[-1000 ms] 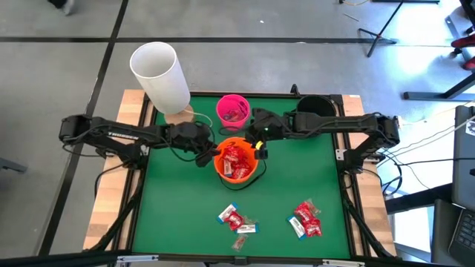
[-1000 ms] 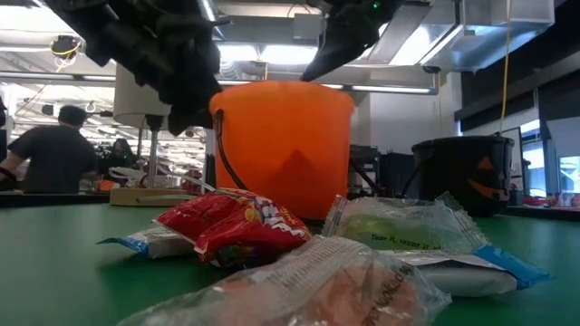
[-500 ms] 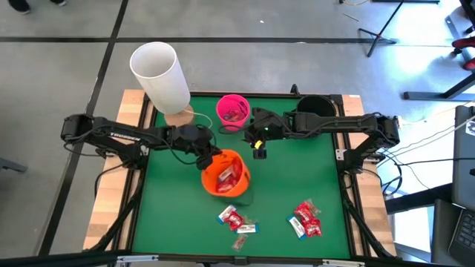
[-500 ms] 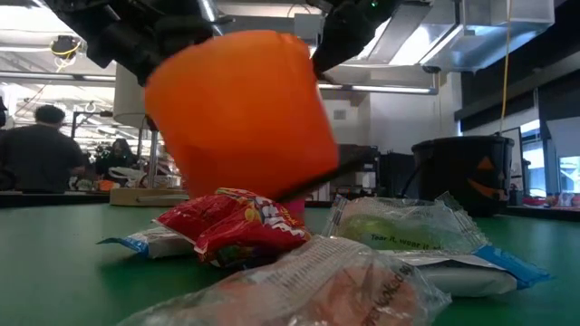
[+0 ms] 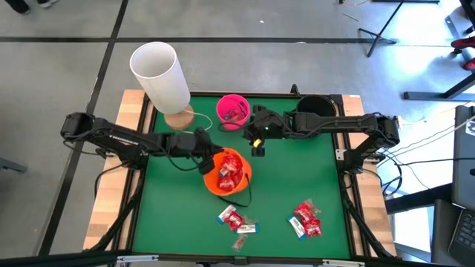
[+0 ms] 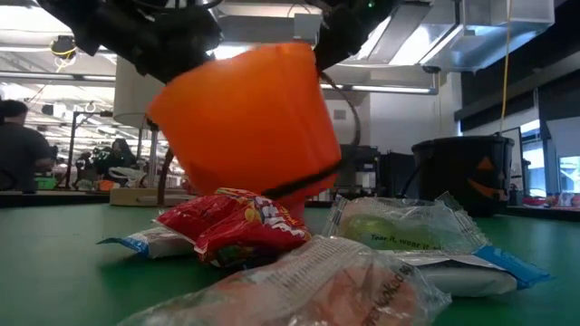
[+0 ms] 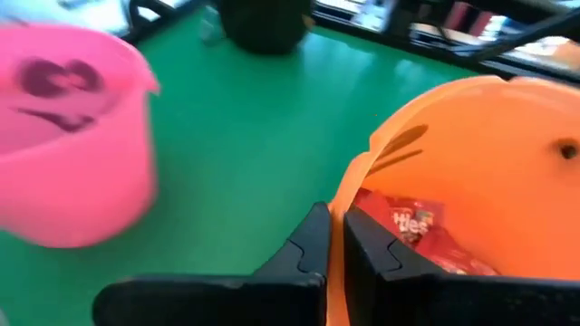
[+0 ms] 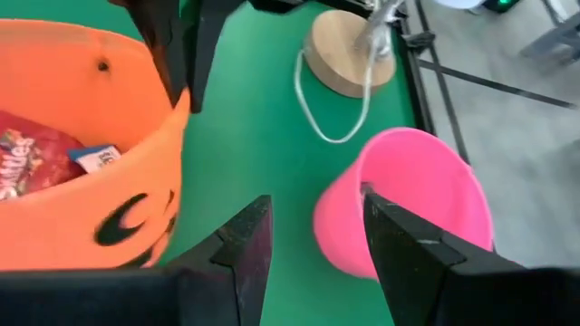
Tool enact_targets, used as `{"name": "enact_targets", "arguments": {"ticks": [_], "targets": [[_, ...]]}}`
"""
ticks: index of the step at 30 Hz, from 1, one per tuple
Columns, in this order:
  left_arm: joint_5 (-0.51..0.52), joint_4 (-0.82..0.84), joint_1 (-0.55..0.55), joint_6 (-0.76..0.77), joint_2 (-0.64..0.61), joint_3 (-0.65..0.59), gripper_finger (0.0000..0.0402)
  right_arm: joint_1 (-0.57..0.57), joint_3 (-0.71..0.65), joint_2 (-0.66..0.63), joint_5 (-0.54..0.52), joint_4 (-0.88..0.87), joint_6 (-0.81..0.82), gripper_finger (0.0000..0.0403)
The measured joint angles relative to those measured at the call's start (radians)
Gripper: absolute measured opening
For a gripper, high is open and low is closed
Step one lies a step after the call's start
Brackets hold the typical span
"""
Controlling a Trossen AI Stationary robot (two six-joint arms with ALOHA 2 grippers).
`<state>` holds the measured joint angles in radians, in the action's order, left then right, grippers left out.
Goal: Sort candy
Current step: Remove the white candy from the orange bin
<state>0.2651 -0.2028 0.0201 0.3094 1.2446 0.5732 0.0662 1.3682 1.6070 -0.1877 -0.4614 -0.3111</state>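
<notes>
Partly hidden left claw (image 7: 333, 237) clamping orange bucket (image 5: 228, 172) rim, candy (image 5: 230, 171) inside

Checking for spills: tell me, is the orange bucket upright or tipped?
Tipped. The orange bucket leans in the low view, its rim pinched by the shut left gripper; red candy is inside.

- A green-topped table (image 5: 297, 178) with pale wooden side edges carries three buckets and scattered candy.
- A pink bucket (image 5: 232, 110) and a black bucket (image 5: 315, 107) stand along the far edge.
- A round wooden base (image 5: 179, 116) sits at the far left corner.
- An orange bucket (image 5: 228, 172) is tilted near the middle.
- Two clusters of wrapped candy (image 5: 236, 220) lie along the near edge, one (image 5: 306, 219) to the right.
</notes>
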Motion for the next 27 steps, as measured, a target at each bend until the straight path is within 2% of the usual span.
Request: {"name": "enact_targets", "arguments": {"ticks": [7,14,20,27], "targets": [[0.259,-0.003,0.069,-0.098,-0.001,0.000,0.0000,-0.002,0.000,0.000,-0.011,0.039,0.000,0.0172],[0.448,-0.006,0.127,-0.176,-0.001,0.000,0.0000,-0.057,0.000,0.000,0.122,0.148,-0.010,0.0172],[0.545,-0.070,0.160,-0.262,-0.001,0.000,0.0000,-0.117,0.000,0.000,0.079,0.172,-0.005,0.0172],[0.644,-0.149,0.189,-0.394,-0.001,0.000,0.0000,-0.125,-0.001,0.000,0.027,0.164,0.078,0.0172]]}}
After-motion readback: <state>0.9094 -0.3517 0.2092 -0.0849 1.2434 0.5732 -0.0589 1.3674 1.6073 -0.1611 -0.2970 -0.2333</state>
